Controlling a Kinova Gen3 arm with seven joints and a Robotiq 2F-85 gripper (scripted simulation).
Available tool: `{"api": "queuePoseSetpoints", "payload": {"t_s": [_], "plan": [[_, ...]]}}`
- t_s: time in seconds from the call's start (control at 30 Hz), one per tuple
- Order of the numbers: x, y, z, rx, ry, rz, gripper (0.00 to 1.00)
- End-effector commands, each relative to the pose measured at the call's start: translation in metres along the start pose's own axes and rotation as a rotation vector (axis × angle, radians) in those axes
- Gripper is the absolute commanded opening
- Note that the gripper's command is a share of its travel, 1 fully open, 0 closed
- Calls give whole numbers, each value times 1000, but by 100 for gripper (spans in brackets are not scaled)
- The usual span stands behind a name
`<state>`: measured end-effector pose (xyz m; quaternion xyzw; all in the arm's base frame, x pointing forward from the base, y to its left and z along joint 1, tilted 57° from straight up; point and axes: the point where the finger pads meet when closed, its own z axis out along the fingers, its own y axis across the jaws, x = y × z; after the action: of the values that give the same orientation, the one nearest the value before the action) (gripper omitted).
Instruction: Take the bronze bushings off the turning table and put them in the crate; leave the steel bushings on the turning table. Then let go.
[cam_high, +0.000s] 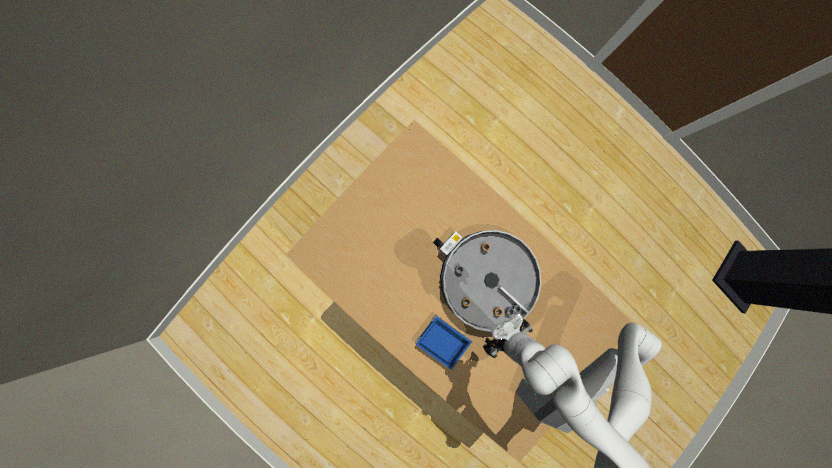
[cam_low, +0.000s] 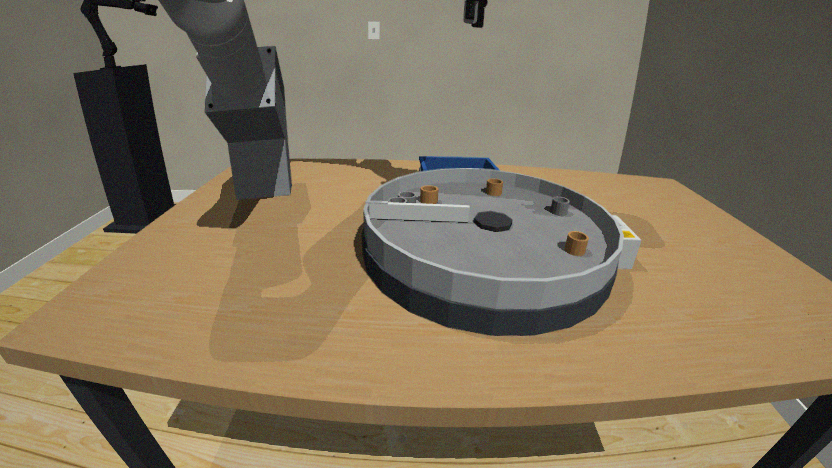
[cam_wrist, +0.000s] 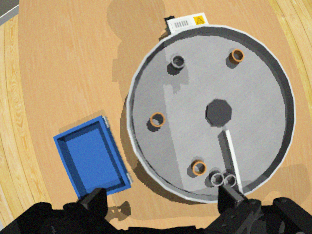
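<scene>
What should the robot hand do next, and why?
Probably come down toward the bronze bushing nearest it. The gripper hangs open and empty high above the turning table, three bronze bushings are on it, and the blue crate has none inside yet.

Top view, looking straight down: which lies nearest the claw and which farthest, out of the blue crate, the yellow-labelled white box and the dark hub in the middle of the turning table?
1. Dark hub, at the table's centre, nearest the claw.
2. Blue crate, off to the claw's side on the tabletop.
3. White box, at the table's far rim.
</scene>
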<state>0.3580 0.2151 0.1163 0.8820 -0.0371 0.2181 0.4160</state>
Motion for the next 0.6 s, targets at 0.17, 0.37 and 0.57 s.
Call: {"api": "queuePoseSetpoints", "payload": {"t_s": [0.17,0.37,0.57], "plan": [[-12,5,2,-3,7,6,100],[-18,11,7,-3,6,7,100],[-43,33,27,-3,7,6,100]]}}
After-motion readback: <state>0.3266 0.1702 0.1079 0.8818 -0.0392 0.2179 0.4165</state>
